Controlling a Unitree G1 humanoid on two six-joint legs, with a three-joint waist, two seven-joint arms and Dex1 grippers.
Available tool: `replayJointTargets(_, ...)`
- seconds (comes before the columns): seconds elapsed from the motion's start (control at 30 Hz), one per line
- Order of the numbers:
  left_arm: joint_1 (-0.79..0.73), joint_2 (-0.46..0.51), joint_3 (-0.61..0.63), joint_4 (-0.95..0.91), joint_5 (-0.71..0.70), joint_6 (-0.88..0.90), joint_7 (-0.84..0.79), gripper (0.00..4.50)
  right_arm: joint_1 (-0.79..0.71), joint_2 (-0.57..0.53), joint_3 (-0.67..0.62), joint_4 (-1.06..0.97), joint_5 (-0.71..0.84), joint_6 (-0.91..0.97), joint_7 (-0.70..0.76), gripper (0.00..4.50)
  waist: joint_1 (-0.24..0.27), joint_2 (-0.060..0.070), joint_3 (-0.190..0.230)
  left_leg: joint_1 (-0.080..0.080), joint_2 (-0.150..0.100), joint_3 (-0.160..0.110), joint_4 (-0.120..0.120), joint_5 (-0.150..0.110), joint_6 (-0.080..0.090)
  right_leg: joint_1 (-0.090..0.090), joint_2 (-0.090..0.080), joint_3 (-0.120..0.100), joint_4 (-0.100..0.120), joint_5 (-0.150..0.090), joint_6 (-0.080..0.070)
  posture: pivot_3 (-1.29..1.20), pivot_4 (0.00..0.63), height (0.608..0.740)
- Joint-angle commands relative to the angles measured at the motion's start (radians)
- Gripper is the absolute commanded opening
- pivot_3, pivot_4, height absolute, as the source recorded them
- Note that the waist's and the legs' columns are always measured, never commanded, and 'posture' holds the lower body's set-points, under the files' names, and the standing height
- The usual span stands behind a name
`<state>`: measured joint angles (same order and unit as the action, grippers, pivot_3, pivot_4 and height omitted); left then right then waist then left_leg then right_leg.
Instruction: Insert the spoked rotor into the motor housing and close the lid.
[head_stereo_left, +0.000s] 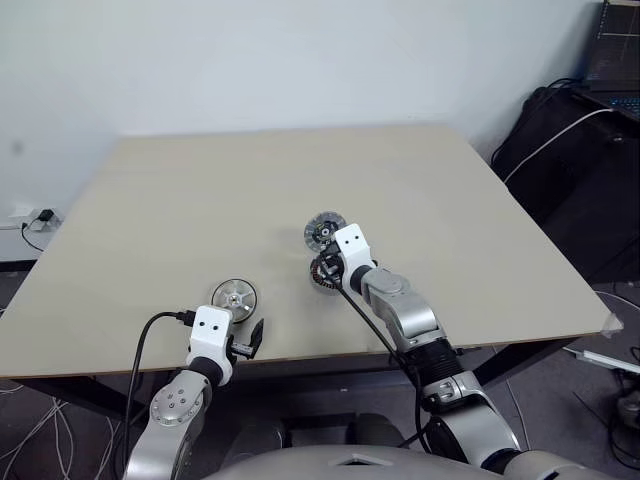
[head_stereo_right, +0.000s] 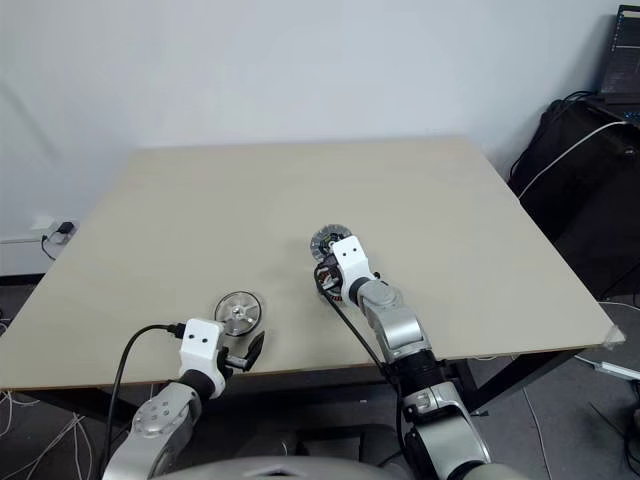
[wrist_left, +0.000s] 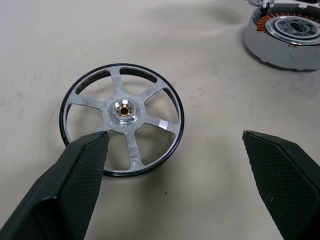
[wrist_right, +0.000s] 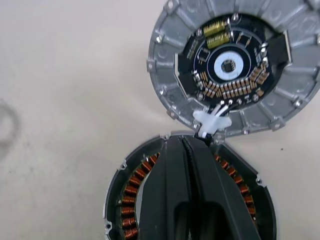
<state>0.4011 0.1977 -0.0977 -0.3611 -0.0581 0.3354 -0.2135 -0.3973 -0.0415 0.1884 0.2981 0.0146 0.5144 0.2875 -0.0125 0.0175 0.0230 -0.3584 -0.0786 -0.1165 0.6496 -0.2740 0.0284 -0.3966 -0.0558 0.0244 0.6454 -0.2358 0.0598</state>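
I have the left tool (wrist_left: 175, 195) parked at the near edge of the worktop (head_stereo_left: 150, 200), its two black fingers spread wide and gripping nothing. Just beyond it lies the spoked rotor (wrist_left: 121, 119), flat on the worktop: a silver wheel with radial spokes, a dark outer rim and a small brass-coloured hub. In the left wrist view the rotor sits partly behind the tip of one finger (wrist_left: 75, 190), though I cannot tell whether that finger touches it.

My right tool (wrist_right: 189, 195) is out near the middle of the worktop, to the right of the rotor and farther away. Its fingers are pressed together with nothing between them, and they hang over the motor housing (wrist_right: 131, 200). Copper windings run round the inside of the housing's ring on both sides of the closed fingers. I cannot say whether the fingertips rest on the housing or stand just above it.

Directly beyond the housing, touching its far rim, is the lid (wrist_right: 165, 65), a silver-grey ribbed disc lying open with its inside facing up. That face carries a dark round circuit board (wrist_right: 230, 65) with small components and a white ring at its centre. A white connector (wrist_right: 212, 121) with thin wires sits where the lid and the housing meet.

From the head camera, the housing and lid (head_stereo_left: 324, 232) are one cluster, well apart from the rotor (head_stereo_left: 234, 298).
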Motion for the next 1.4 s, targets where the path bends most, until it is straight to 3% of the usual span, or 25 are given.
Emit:
replayJointTargets(0.03, -0.009, -0.007, -0.003, -0.024, 0.005, -0.018, 0.006, 4.5, -0.026, 0.007, 0.014, 0.057, -0.021, 0.003, -0.008, 0.06, 0.0, 0.0, 0.0, 0.0, 0.0, 0.0, 0.0, 0.0, 0.0, 0.0, 0.0, 0.0, 0.0, 0.0, 0.0, 0.0, 0.0, 0.74)
replayJointTargets(0.2, -0.011, -0.009, -0.005, -0.026, 0.006, -0.017, 0.01, 4.5, -0.044, 0.027, 0.011, 0.113, -0.024, -0.002, -0.018, 0.06, -0.002, 0.001, -0.002, 0.001, 0.0, 0.0, 0.0, 0.0, 0.0, 0.001, 0.0, 0.0, 0.0, 0.0, 0.0, 0.0, 0.0, 0.74)
replayJointTargets(0.6, -0.01, -0.009, -0.006, -0.031, 0.004, -0.013, 0.012, 4.5, -0.028, 0.021, -0.034, -0.083, 0.021, -0.005, -0.007, 0.06, -0.001, 0.001, -0.001, 0.001, 0.0, 0.0, -0.001, 0.0, -0.001, 0.0, 0.0, 0.0, 0.0, 0.0, -0.001, 0.0, 0.0, 0.74)
replayJointTargets(1.0, -0.007, -0.01, -0.003, -0.032, 0.003, -0.018, 0.017, 4.5, 0.005, 0.002, 0.028, 0.091, -0.031, 0.019, 0.01, 0.06, -0.002, 0.001, -0.005, 0.001, 0.0, 0.0, -0.001, 0.0, 0.0, 0.001, 0.0, 0.0, 0.0, 0.0, -0.001, 0.0, 0.0, 0.74)
replayJointTargets(1.4, -0.013, -0.006, -0.004, -0.027, 0.002, -0.016, 0.013, 4.5, -0.029, 0.027, -0.038, -0.078, 0.027, -0.026, 0.003, 0.06, -0.001, 0.003, -0.003, 0.005, 0.001, 0.0, -0.001, 0.001, -0.001, 0.004, 0.0, 0.0, 0.001, -0.001, 0.001, 0.0, 0.0, 0.74)
